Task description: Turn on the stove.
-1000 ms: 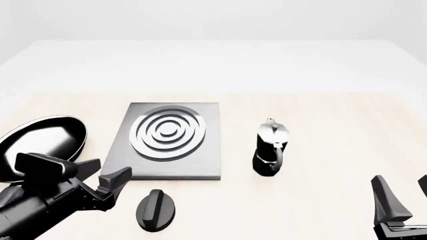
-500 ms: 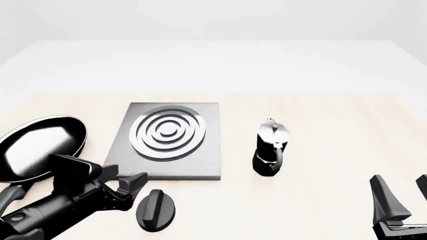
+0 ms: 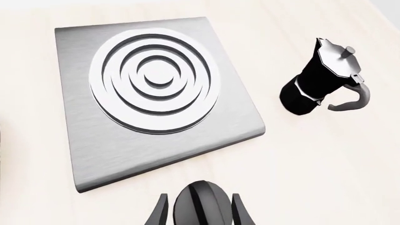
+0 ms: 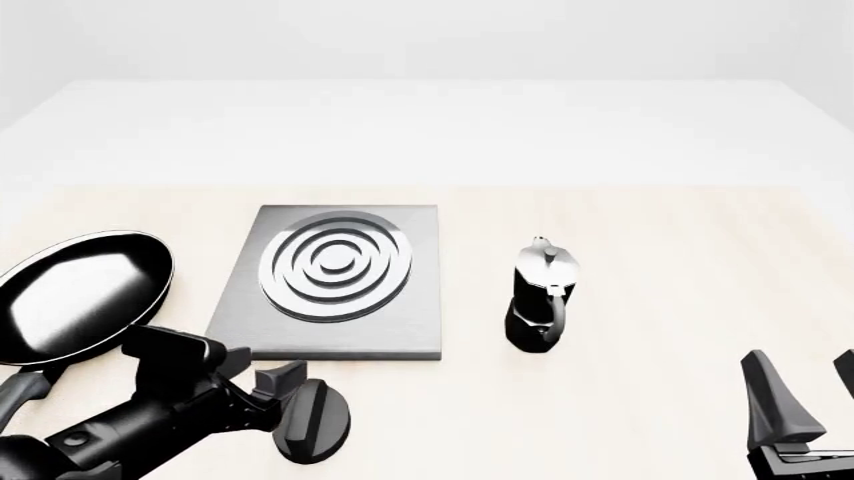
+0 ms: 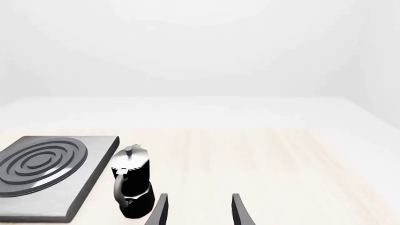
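Right now the left gripper (image 4: 296, 398) is down low at the near edge of the table (image 4: 641, 250), w/ its fingers spread wide, one on each side of the black knob (image 4: 315, 421). From the left wrist view the knob (image 3: 202, 205) sits betw. the two finger tips, but I can't tell if they touch it. The knob's raised ridge points about 12 o'clock to 6 o'clock, a bit tilted.

The stove (image 4: 340, 285) is a flat grey square w/ silver rings on top. It lies just past the knob, at 12 o'clock from it, close but apart.

At 9 o'clock from the stove is a shiny black frying pan (image 4: 80, 295), near its edge. At 3 o'clock stands a small black & silver moka pot (image 4: 541, 300), upright, handle toward the near side.

The right gripper (image 4: 801, 400) is way over at the 4 o'clock corner, fingers spread, nothing betw. them. In its own wrist view the moka pot (image 5: 133, 185) and part of the stove (image 5: 50, 176) show ahead of it.
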Tool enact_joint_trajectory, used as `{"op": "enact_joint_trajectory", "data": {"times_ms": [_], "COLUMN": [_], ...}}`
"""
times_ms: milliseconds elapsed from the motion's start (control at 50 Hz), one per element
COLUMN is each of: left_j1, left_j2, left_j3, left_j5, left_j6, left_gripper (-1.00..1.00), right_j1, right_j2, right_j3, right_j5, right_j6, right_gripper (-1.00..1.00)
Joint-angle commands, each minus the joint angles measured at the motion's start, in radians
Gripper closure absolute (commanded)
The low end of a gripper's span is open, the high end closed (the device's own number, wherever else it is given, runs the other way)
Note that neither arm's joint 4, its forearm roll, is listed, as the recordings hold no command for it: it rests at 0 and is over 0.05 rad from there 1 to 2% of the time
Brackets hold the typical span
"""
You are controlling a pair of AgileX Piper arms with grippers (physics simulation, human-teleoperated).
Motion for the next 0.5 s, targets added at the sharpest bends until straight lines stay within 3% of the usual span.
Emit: {"op": "enact_joint_trajectory", "data": {"times_ms": [20,500], "left_j1": [-0.008,-0.027], "left_j2": [0.068,0.223], "left_j3": [0.007,0.011], "left_j5": [-0.058,-0.177], "left_j6": [-0.021,-0.057], "left_gripper": [-1.0,-1.0], "right_j1": [0.001,0.006], "right_j2": [-0.002,-0.004], "right_j3": [0.0,0.001], "right_j5": [0.001,-0.006], "right_j6": [0.004,0.022], "right_gripper": [-1.0,-1.0]}}
